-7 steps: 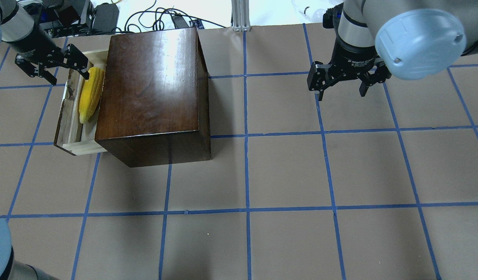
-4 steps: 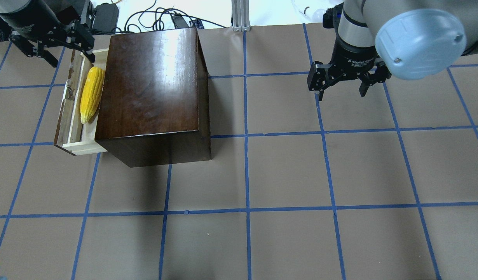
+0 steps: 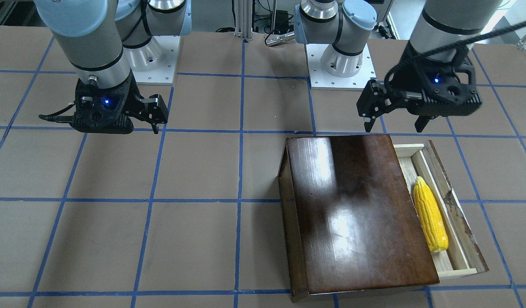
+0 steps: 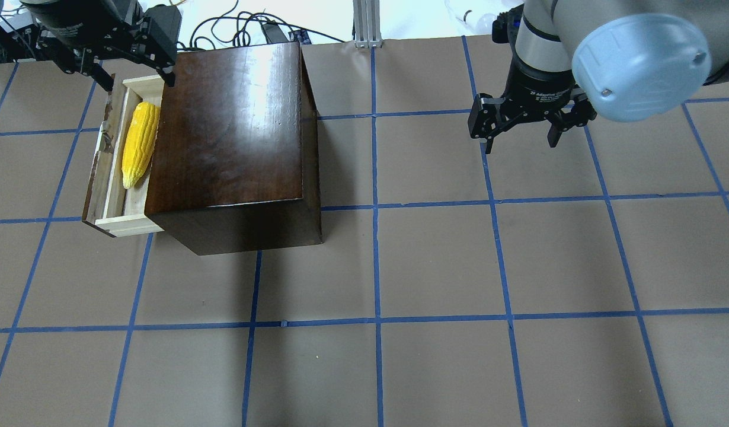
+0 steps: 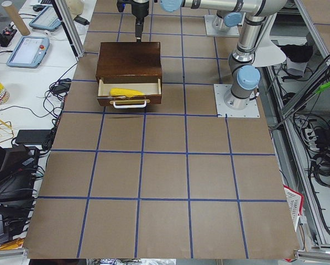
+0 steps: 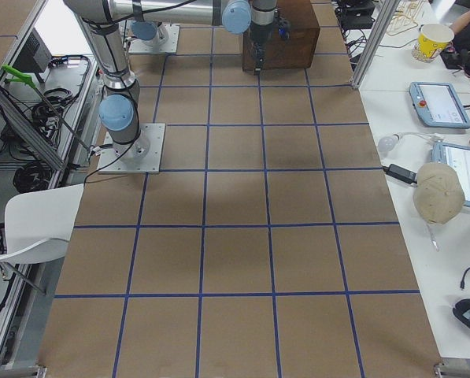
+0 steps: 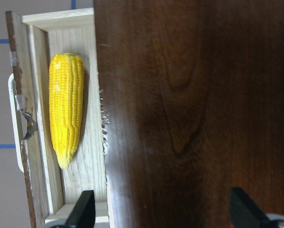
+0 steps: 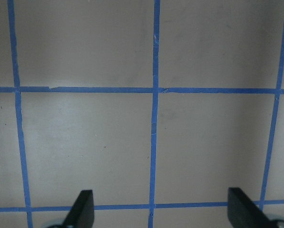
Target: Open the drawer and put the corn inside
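Left gripper (image 4: 140,83) farther from corn (image 4: 139,144) now, spread, empty (corn flat in drawer (image 4: 127,225))

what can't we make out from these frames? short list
drawer rear: hidden under the box top, all views.
corn underside: hidden, resting on the drawer floor.
left pincer wrist: cut off by the overhead view's top edge.
exterior right view: drawer and corn hidden behind the box.
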You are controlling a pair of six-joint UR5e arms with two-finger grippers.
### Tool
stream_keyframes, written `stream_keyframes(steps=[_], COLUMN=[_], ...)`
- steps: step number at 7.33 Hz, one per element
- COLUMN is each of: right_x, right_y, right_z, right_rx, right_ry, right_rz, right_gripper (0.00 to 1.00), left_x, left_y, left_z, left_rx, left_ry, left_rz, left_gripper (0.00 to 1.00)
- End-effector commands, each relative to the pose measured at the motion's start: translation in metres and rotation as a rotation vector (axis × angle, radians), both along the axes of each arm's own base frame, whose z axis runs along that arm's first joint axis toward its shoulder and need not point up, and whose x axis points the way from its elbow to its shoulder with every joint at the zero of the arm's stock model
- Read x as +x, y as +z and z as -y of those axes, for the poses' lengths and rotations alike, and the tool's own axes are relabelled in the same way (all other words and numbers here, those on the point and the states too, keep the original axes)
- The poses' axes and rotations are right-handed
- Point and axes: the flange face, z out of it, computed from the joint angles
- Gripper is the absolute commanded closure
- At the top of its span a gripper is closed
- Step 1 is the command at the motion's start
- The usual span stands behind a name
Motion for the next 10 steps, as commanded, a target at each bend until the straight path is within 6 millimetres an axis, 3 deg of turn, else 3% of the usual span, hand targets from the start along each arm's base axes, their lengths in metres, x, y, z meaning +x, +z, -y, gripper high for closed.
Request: stream_keyframes(steps=[1,2,3,10], right_x=[0.0,0.0,0.0,0.0], right_y=[-0.001,0.0,0.0,0.0], right_z=[0.0,0.0,0.0,0.0], right_rx=[0.001,-0.002,-0.002,0.0], right_ry=[0.0,0.0,0.0,0.0], right_rz=[-0.001,-0.001,-0.003,-0.003], right_gripper=[0.0,0.0,0.0,0.0], left_x=[-0.018,-0.009,-0.003,-0.004], left_y=[-0.015,-0.028,-0.029,-0.013], left_z=[-0.026,-0.024,-0.016,-0.025], left_rx=[0.025,0.031,-0.007,-0.029], left_ry=[0.008,0.023,0.041,0.048], left_rz=[-0.005,-0.005,-0.007,-0.046], left_gripper=[0.0,0.0,0.0,0.0])
